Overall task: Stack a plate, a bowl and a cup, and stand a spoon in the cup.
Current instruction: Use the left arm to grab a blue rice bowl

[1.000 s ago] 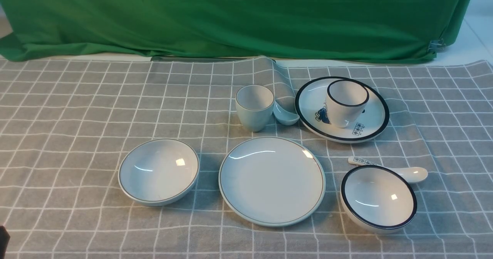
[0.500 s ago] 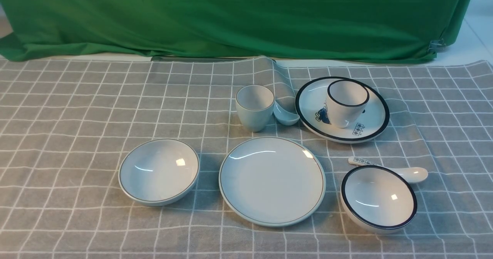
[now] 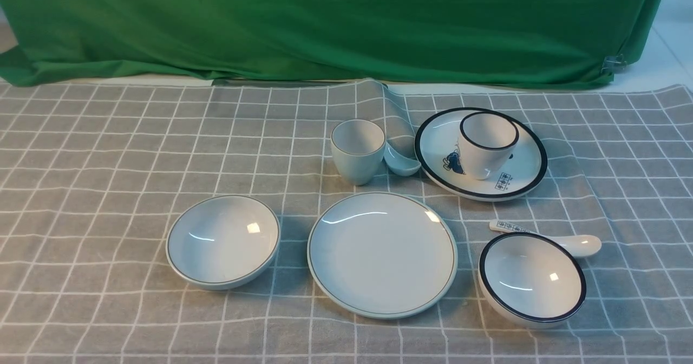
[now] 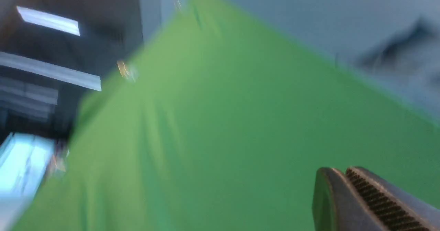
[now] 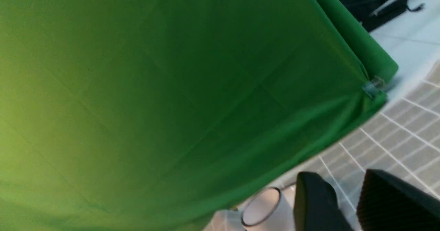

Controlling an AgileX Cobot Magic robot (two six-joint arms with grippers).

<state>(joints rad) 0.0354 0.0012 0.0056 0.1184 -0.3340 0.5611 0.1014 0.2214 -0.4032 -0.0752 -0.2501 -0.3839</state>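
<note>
Inspection of the counter cloth (image 3: 108, 153), grey with white checks: all four task items sit on it separately, none stacked. The plate (image 3: 382, 254) lies flat, near the centre and toward the robot, with nothing on it. The bowl (image 3: 223, 241) sits upright to its left, close but with a strip of cloth between them. The cup (image 3: 358, 151) stands upright, mouth up, behind the plate and apart from it. The spoon (image 3: 401, 163) lies just right of the cup, between it and the white plate (image 3: 520, 182). Only its scoop shows, since its handle is hidden behind the cup. Whether scoop and cup touch cannot be told. Other ware is on the right side. The white plate carries the white cup (image 3: 486, 143), upright and set near its middle. The white bowl (image 3: 531, 278) sits right of the plate, close to the robot, and the white spoon (image 3: 563, 240) lies just behind it, scoop pointing right and marked handle left. A green backdrop (image 3: 335, 23) hangs behind the cloth. The left gripper (image 4: 343, 172), seen in its wrist view only, has its jaws clenched together with nothing between them, and the blurred backdrop is behind it. The right gripper (image 5: 342, 181), likewise seen in its wrist view only, has its jaws released, parted and empty, with checked cloth showing through the gap.
</note>
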